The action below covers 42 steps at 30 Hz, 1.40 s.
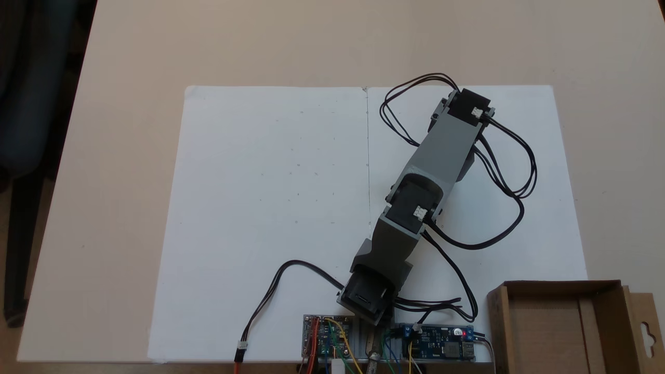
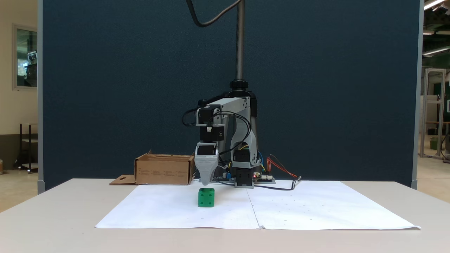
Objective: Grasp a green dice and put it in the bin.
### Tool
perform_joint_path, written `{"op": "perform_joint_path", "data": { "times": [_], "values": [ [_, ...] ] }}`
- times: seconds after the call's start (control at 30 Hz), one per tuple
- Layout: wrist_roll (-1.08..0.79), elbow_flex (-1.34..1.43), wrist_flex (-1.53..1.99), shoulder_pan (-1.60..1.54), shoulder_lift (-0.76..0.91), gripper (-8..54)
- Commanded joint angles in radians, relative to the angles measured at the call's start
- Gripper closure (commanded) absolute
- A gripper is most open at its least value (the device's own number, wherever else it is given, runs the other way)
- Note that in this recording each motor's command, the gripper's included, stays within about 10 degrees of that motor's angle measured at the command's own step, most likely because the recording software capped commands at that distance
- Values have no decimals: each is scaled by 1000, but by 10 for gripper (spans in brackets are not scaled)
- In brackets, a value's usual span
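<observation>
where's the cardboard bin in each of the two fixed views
A fixed view from above: the shallow brown cardboard bin sits at the bottom right corner, its hang-hole flap at the right edge.
A fixed view from table level: the bin stands left of centre at the far table edge, flap lying flat to its left.
Shared landmark: the white paper sheet under the grey arm; in both the bin sits over a corner of it, beside the arm's base.

a lab or workshop hall: a pale table (image 2: 52, 225) stands before a dark blue partition screen (image 2: 316, 88), bare circuit boards (image 1: 332, 337) with loose wires sit at its edge, and strip lights (image 2: 432, 4) and metal frames (image 2: 433, 112) show beyond.
</observation>
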Motion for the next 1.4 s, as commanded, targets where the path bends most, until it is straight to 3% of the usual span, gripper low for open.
{"op": "perform_joint_path", "data": {
  "times": [0.0, 1.37],
  "values": [
    [-87, -15, -48, 8, 54, 23],
    [-43, -14, -172, 2, -187, 43]
  ]
}}
